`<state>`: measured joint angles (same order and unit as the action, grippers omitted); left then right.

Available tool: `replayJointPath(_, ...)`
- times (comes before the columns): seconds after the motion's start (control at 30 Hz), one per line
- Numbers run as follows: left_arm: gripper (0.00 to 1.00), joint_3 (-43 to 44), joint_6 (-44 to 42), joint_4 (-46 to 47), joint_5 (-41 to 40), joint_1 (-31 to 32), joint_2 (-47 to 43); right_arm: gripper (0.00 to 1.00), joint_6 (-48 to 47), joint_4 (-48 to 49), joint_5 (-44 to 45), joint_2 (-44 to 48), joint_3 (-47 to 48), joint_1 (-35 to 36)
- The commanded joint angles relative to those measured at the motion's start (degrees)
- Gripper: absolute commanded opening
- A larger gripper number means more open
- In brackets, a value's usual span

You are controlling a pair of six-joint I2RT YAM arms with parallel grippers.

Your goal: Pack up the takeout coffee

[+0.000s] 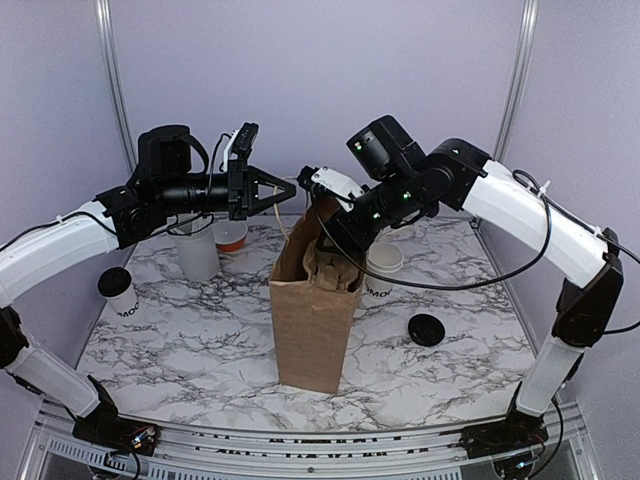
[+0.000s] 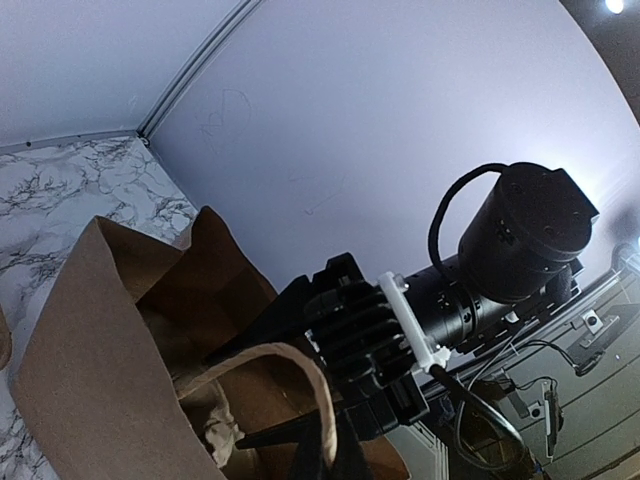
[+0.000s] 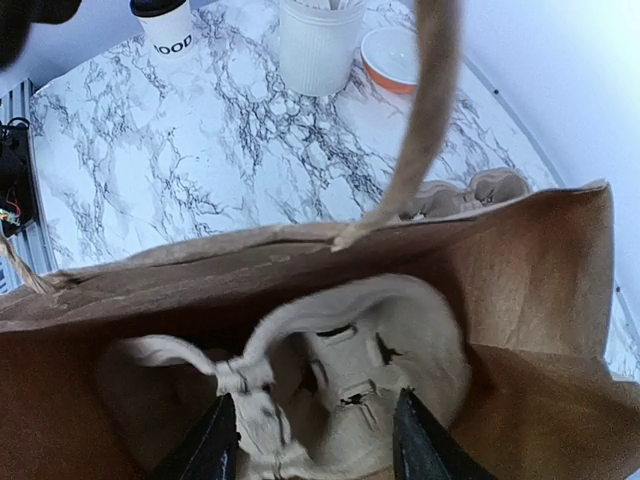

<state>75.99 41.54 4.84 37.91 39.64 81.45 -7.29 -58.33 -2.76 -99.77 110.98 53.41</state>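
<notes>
The takeout coffee (image 1: 117,292), a white cup with a black lid, stands at the table's left edge; it also shows in the right wrist view (image 3: 165,22). A brown paper bag (image 1: 315,310) stands open mid-table with a pulp cup carrier (image 3: 380,360) inside. My left gripper (image 1: 290,189) is high at the bag's left and shut on the bag's handle (image 2: 315,385), holding it up. My right gripper (image 1: 338,238) is open and empty over the bag's mouth, above the carrier; its fingertips (image 3: 215,445) frame the carrier.
A lidless white cup (image 1: 383,270) stands right of the bag, with a loose black lid (image 1: 428,329) in front of it. A ribbed utensil holder (image 1: 197,250) and an orange bowl (image 1: 231,236) stand back left. Walls close the back and the sides.
</notes>
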Motion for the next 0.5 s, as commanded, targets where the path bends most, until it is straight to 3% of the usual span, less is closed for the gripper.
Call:
replayJointPath(0.0, 0.00, 0.62, -0.06, 0.68, 0.36, -0.26, -0.93, 0.51, 0.26, 0.25, 0.85, -0.43, 3.19, 0.72)
replayJointPath(0.47, 0.00, 0.70, 0.48, 1.34, 0.67, -0.26, -0.72, 0.52, 2.37, 1.46, 1.93, 0.20, 5.57, 0.84)
